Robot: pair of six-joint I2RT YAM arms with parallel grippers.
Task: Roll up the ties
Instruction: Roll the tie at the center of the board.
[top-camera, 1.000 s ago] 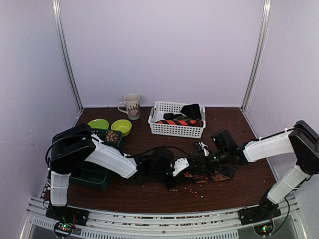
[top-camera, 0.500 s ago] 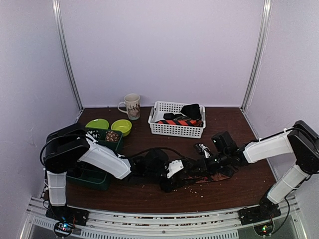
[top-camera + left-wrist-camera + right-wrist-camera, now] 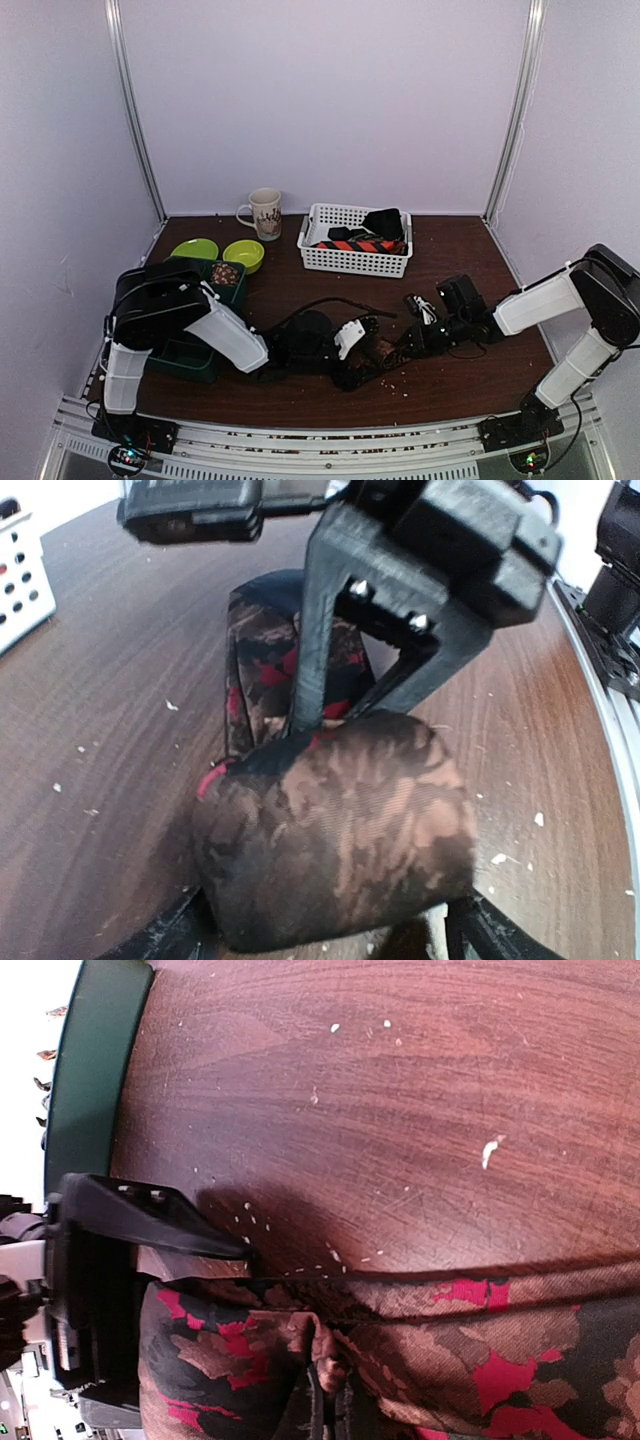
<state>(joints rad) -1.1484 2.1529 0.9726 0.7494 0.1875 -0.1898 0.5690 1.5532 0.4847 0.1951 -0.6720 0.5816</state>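
A brown, red and black patterned tie (image 3: 335, 830) sits on the table as a thick roll, with its loose tail (image 3: 255, 670) running away behind it. My left gripper (image 3: 320, 938) is open, its fingers (image 3: 160, 935) standing on either side of the roll. My right gripper (image 3: 330, 715) comes down from above and is shut on the tail just behind the roll. In the right wrist view the fabric (image 3: 480, 1360) bunches up where my right gripper (image 3: 325, 1405) pinches it. From above, the roll (image 3: 385, 352) lies between the left gripper (image 3: 360, 368) and the right gripper (image 3: 412, 340).
A white basket (image 3: 355, 262) at the back holds an orange-and-navy striped tie (image 3: 360, 244) and a black one (image 3: 385, 222). A mug (image 3: 265, 212), two green bowls (image 3: 197, 249) and a dark green bin (image 3: 190, 352) stand at the left. Crumbs dot the wood.
My left gripper has opened off the roll. My right gripper has shut on the tail. The flat stretch of tie has drawn into a compact roll, and both arms have shifted towards the front.
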